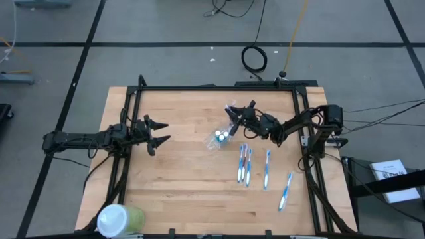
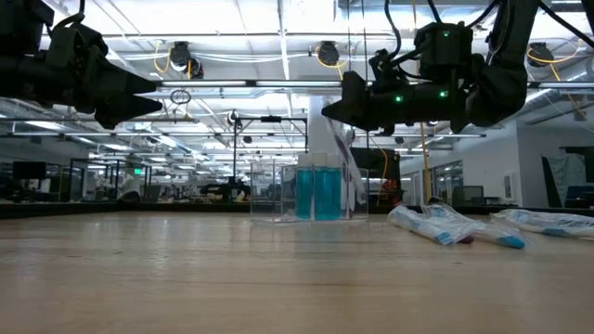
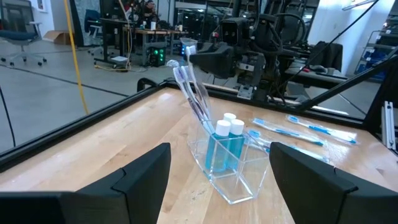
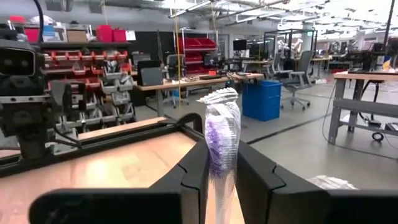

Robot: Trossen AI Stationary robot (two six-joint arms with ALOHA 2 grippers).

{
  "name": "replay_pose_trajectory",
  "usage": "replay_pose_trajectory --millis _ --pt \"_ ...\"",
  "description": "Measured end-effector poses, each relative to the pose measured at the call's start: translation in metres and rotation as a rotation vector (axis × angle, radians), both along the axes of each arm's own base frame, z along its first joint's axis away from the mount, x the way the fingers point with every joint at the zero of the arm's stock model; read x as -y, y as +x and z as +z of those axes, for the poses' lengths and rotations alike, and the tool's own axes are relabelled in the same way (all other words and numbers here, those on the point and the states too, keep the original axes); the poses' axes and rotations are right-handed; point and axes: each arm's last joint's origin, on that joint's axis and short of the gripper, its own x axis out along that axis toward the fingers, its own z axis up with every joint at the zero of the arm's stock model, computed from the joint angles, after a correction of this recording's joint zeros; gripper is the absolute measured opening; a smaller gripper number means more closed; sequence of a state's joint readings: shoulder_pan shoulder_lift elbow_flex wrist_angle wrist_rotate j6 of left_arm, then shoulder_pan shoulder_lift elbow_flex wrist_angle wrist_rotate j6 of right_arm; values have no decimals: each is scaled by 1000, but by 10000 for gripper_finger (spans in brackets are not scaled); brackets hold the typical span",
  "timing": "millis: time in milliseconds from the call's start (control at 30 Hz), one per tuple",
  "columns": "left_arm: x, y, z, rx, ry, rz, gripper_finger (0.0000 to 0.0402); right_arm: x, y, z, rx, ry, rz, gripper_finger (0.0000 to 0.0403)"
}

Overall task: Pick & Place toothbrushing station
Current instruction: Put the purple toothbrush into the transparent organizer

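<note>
The right pincer (image 1: 234, 110) is seen clamped narrowly on a wrapped purple-and-white toothbrush (image 4: 222, 134), held above the worktop (image 1: 186, 172) over the small clear plastic cup (image 1: 217, 141); in the right wrist view the purple bristle head in its crinkled clear wrapper is gripped between the two dark fingers (image 4: 194, 171). Three tiny teal tubes with white caps (image 3: 224, 146) are stood upright inside the clear cup, with the toothbrush leaned into it from above. The cup is placed near the worktop's middle, just left of the right pincer. Five slim blue-and-white toothbrushes (image 1: 266, 168) are laid flat on the wood to the right of the cup: three close together (image 1: 244, 163), one beside them, one farther out (image 1: 285, 191) toward the right edge. The left pincer (image 1: 157, 133) is held wide, empty, raised at the left side of the worktop, well apart from the cup and pointed toward it. A larger green cup with a white lid (image 1: 119, 219) is seen upright at the near left corner.
</note>
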State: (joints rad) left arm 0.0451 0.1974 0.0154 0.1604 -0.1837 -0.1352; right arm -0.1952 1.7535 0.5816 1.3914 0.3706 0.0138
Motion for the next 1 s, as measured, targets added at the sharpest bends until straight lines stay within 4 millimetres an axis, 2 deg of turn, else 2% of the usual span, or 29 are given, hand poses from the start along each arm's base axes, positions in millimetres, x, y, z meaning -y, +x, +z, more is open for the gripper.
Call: replay_pose_trajectory --millis 433,1000 --pt "0 0 0 0 0 0 283 0 1 -10 -107 21 5 50" --pt "0 0 0 0 0 1 283 0 1 -14 -147 29 2 50"
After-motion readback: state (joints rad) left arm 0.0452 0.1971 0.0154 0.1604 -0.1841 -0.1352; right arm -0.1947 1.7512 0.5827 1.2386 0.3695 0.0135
